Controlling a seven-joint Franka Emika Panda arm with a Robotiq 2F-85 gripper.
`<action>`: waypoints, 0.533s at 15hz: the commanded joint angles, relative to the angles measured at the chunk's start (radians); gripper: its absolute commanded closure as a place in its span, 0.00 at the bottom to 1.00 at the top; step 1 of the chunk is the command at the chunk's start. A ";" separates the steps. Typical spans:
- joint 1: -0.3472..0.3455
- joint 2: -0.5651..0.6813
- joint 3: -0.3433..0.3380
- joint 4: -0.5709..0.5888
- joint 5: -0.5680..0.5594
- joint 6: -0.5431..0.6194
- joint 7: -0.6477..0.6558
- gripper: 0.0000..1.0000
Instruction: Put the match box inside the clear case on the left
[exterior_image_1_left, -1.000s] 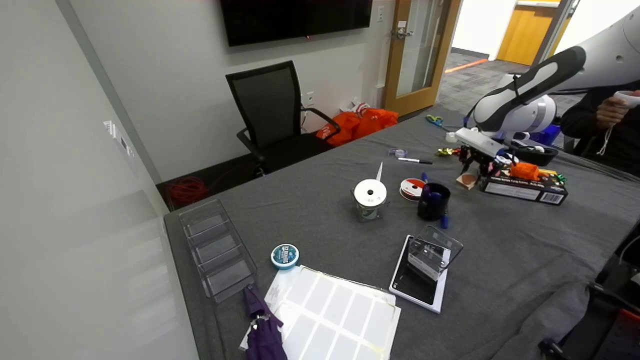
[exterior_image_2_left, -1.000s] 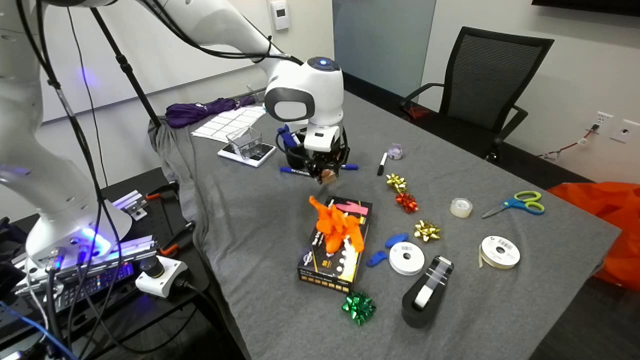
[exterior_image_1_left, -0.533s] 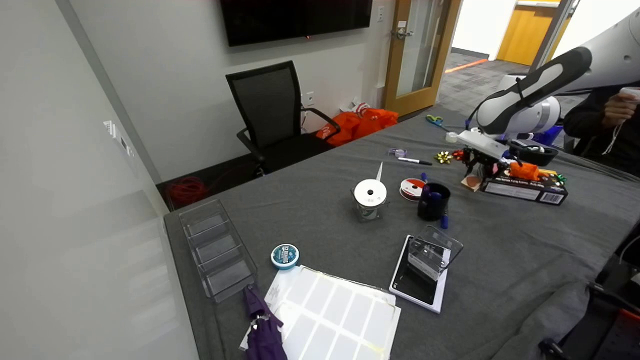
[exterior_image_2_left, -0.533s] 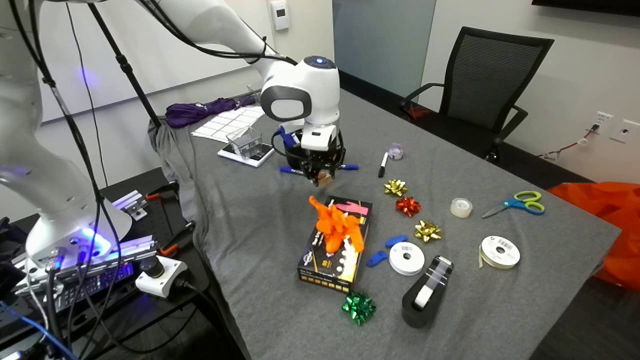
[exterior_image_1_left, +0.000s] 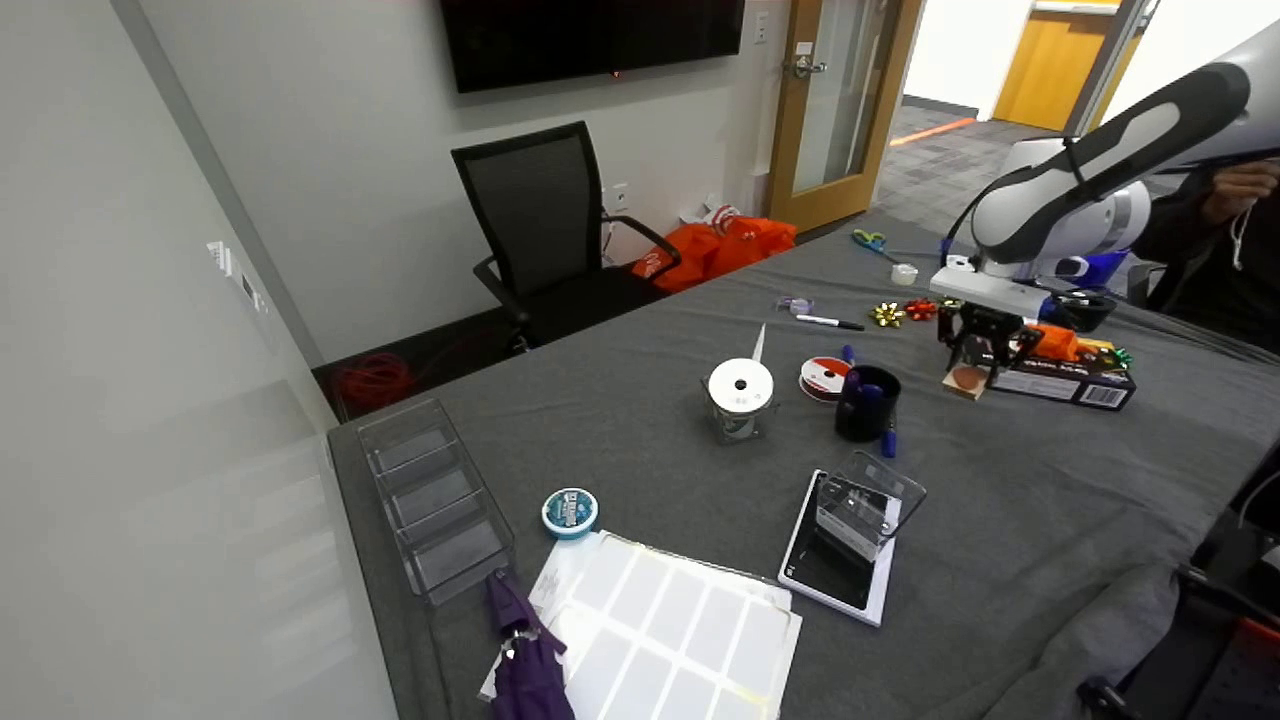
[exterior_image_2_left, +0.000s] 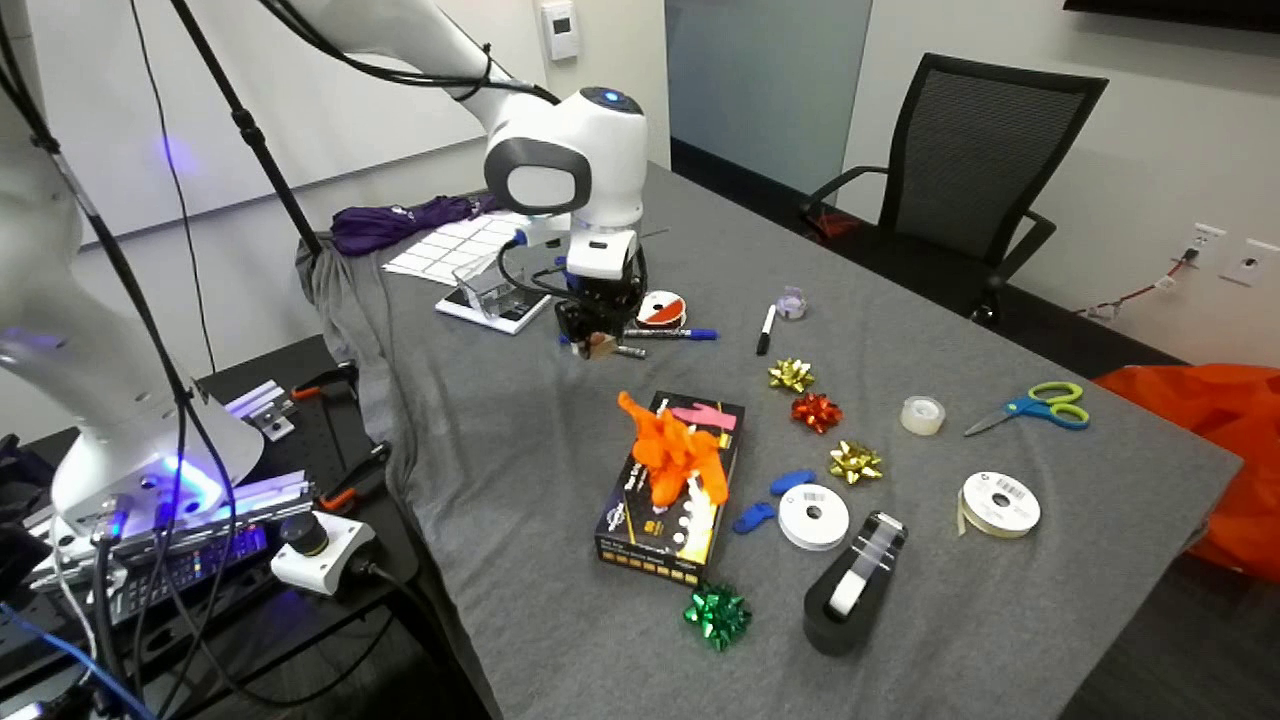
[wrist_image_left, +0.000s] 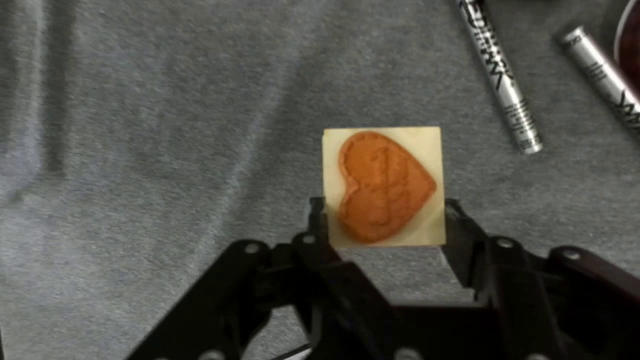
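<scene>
Just now I pull my reach in, and a red-and-white spool (exterior_image_2_left: 660, 310) beside the pen cup (exterior_image_1_left: 858, 425) shows in an exterior view where I hid it a second ago. The match box (wrist_image_left: 385, 186), as I take this pale square with an orange heart to be, travels along, so I judge the grasp sound and the carry under way, with the placing still to come. My fingers (wrist_image_left: 465, 245) pinch it by two opposite sides. It hangs near the pen cup, apart from it, and looks raised off the tabletop (exterior_image_2_left: 520, 450). The clear case (exterior_image_1_left: 868, 508) I believe is meant rests near the pen cup too, on another side, upon a white-edged panel (exterior_image_1_left: 830, 568); a compartmented tray (exterior_image_1_left: 435, 497), well apart from the pen cup, may be the goal instead. My arm (exterior_image_2_left: 440, 45) slants down over the tabletop, wrist (exterior_image_2_left: 605, 165) bent, fingers pointing down.
</scene>
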 joint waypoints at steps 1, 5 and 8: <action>0.026 -0.126 -0.007 -0.089 -0.048 -0.031 -0.007 0.68; 0.018 -0.103 0.006 -0.058 -0.037 -0.025 0.003 0.43; 0.018 -0.106 0.005 -0.066 -0.038 -0.025 0.003 0.68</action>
